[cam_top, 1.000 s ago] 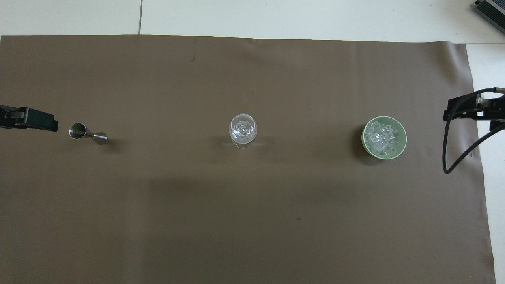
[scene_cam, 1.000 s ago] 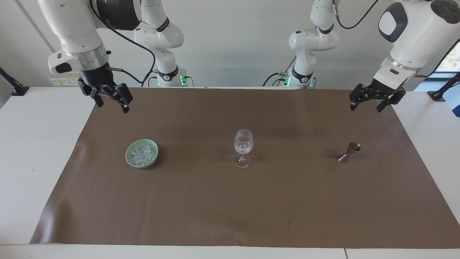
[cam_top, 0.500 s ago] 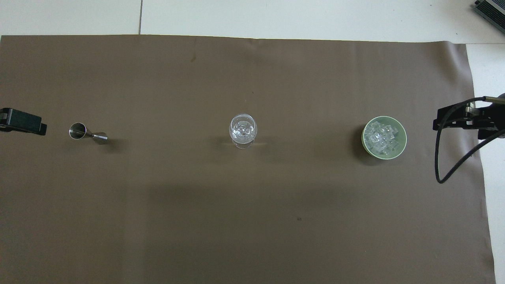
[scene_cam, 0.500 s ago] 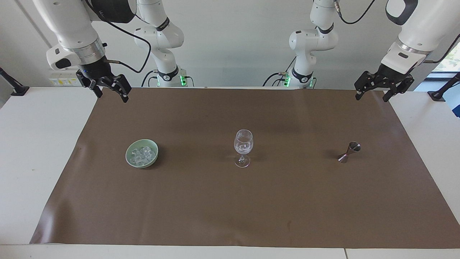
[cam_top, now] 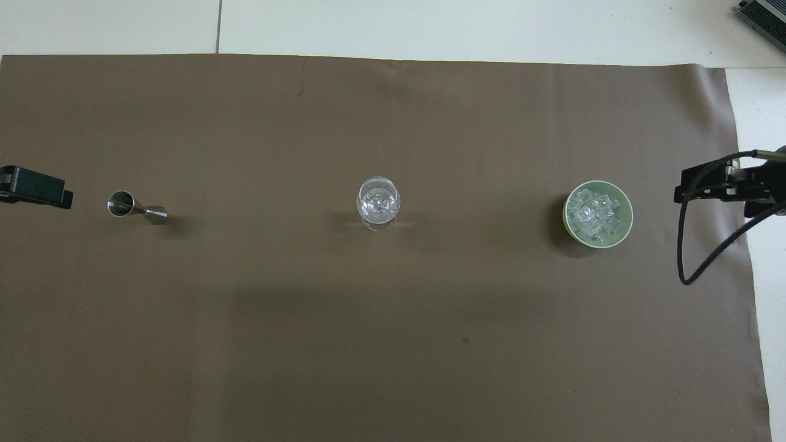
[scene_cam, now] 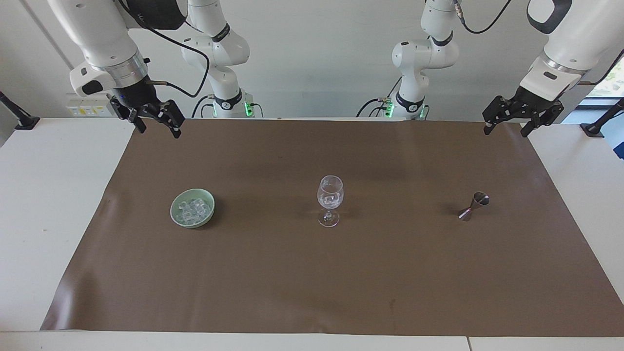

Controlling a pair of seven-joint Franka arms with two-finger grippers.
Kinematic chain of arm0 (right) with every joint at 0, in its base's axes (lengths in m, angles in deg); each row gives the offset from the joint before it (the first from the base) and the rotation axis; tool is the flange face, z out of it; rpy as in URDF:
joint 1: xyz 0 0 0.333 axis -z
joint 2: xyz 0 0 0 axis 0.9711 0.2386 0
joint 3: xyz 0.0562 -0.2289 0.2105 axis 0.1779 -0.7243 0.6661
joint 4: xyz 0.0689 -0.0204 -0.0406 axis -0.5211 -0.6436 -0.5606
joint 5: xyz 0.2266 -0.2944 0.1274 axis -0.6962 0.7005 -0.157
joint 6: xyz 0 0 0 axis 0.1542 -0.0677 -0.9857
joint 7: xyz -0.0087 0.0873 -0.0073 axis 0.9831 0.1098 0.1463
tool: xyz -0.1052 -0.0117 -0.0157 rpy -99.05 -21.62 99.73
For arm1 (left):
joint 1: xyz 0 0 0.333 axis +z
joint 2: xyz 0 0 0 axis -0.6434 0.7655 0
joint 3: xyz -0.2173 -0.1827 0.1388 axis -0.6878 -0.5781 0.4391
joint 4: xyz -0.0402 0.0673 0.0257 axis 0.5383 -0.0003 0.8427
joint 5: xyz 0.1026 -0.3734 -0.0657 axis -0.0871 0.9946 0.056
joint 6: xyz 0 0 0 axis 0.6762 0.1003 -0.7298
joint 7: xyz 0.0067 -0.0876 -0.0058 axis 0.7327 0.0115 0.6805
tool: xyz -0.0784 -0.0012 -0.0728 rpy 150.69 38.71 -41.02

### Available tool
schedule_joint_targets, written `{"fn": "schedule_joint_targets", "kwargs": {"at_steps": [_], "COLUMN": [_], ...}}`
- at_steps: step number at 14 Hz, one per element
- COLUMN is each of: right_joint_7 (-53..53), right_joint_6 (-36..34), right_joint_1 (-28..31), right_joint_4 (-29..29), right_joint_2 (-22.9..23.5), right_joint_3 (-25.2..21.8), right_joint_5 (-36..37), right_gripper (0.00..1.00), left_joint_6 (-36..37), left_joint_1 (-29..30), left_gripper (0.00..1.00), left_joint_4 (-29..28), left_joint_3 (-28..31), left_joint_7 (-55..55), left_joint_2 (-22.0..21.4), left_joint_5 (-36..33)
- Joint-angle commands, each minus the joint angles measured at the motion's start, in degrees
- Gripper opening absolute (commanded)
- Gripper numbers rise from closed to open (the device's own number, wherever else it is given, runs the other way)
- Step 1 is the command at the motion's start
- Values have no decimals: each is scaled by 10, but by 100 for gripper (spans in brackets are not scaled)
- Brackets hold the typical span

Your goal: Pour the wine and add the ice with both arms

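**Both hands up and empty, ice sitting in the bowl and in the glass**

Everything is placed off the wine glass (scene_cam: 330, 200), which stands upright mid-mat on the surface (scene_cam: 29, 204). Ice cubes can already be made out inside its bowl, though how many can't be told. The rest of the ice (scene_cam: 193, 208) is heaped in a pale green bowl (scene_cam: 176, 214), set well apart from the glass toward the right arm's end. A small steel jigger (scene_cam: 474, 206) lies on its side well apart from the glass toward the left arm's end.

The right hand (scene_cam: 155, 122) is held up in the air over the mat edge at the robots' end, spread wide, nothing in it. The left hand (scene_cam: 507, 121) is likewise held high over its own corner of the mat, fingers wide and empty. Neither is anywhere close to the glass.

Handling guess: the cubes are probably light, hard and slippery, so a single one would likely squirt out unless pinched square across two flat faces. The glass should be treated as fragile and tippy; the stem is best taken low if it's touched at all. The jigger looks stiff and light, and is best taken at its narrow waist.
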Motion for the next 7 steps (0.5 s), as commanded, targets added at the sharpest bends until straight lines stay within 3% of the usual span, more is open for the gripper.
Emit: {"fn": "schedule_joint_targets", "kwargs": {"at_steps": [1,7], "right_joint_7": [16,20], "right_joint_6": [1,2], "right_joint_1": [-2,-3], "right_joint_4": [-18,-19], "right_joint_2": [-15,-16], "right_joint_3": [-3,-4], "right_joint_5": [-1,16], "right_gripper": [100,100], "left_joint_6": [3,2], "left_joint_1": [0,0], "left_gripper": [100,100], "left_joint_4": [11,11], "left_joint_3": [2,2], "left_joint_7": [-2,-3], "left_joint_2": [6,6], "left_joint_5": [2,2]}}
